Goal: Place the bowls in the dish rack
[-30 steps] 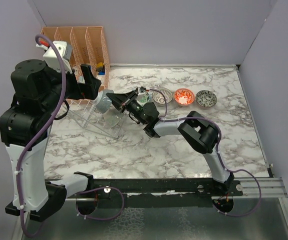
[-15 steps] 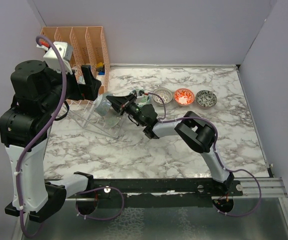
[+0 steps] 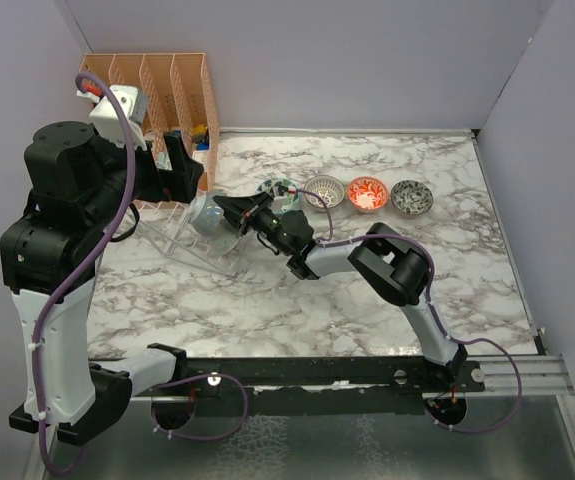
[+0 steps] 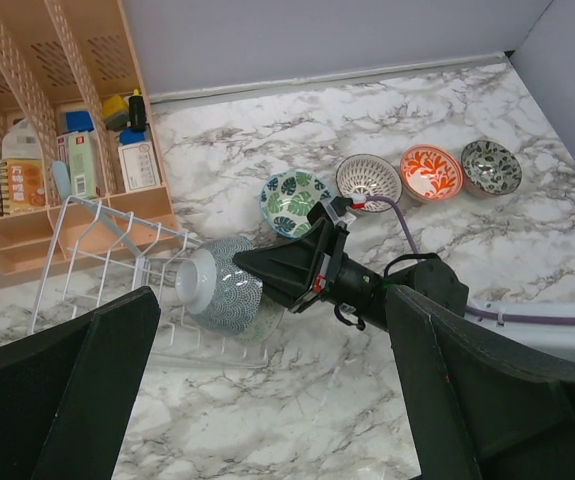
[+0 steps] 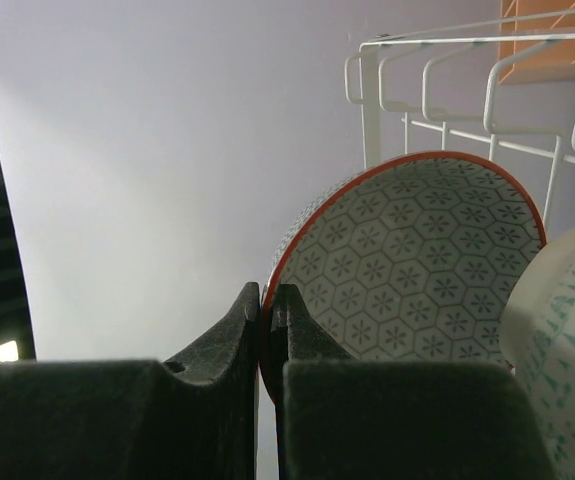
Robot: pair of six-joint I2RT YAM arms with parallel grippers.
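The dish rack [image 3: 179, 246] of thin white prongs stands left of centre; it also shows in the left wrist view [image 4: 85, 250] and the right wrist view [image 5: 407, 92]. A white bowl [image 4: 219, 292] with green marks lies on its side in the rack. My right gripper [image 5: 265, 292] is shut on the red rim of a hexagon-patterned bowl [image 5: 417, 270], held on edge at the rack beside the green-marked bowl [image 5: 567, 340]. On the table stand the teal-green bowl [image 3: 277, 190], a grey-white bowl [image 3: 324, 190], the red-orange bowl [image 3: 367, 192] and the grey speckled bowl [image 3: 411, 196]. My left gripper [image 3: 179, 165] hovers open above the rack, empty.
The orange perforated organizer [image 3: 157, 90] with small items in its slots stands in the back left corner, right behind the rack. Grey walls close the back and both sides. The right arm [image 3: 397, 262] stretches low across the table's middle.
My right gripper has moved down a little with its bowl at the rack. The teal-green bowl behind it now shows. The left arm has hardly moved.
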